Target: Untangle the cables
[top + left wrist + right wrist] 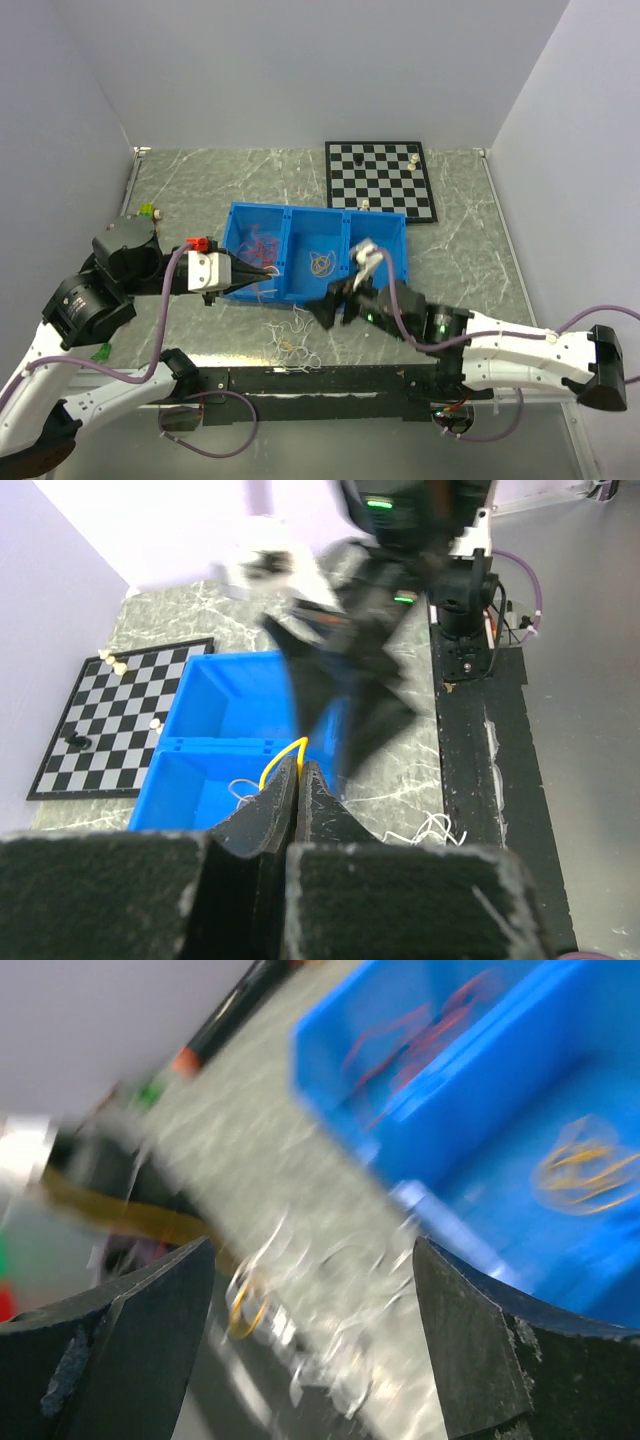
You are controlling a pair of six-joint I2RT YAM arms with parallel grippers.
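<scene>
Yellow wire sits pinched between the pressed-together fingers of the left end effector, above the blue bin. The right end effector is spread wide, empty, over the cables clumped on the worktop beside the bin. Sorting looks underway; next, the yellow strand probably needs dropping into a compartment.

Blue bin, white-and-yellow cables, black-white checkered board.
</scene>
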